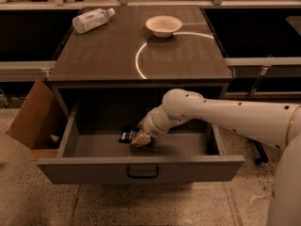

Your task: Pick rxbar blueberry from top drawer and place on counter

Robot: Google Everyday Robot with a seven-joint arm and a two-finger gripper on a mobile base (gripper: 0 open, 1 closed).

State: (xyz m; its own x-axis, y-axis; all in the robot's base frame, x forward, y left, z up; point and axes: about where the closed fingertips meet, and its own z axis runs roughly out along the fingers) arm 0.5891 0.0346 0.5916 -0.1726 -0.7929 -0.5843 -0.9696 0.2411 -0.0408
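counter point(103, 55) holds no bar yet; top drawer point(84, 168) open, gripper point(141, 139) down at rxbar blueberry point(125, 134), grip state cannot tell. lift and placing left, i judge.

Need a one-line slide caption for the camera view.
Gripper down in the open top drawer at the rxbar blueberry; bowl and water bottle on the counter.

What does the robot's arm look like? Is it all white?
Mostly! The arm is creamy white, made of smooth fat tubes with a round ball-like joint and little dark dots along it. The gripper, down in the top drawer by the rxbar blueberry, is tan.
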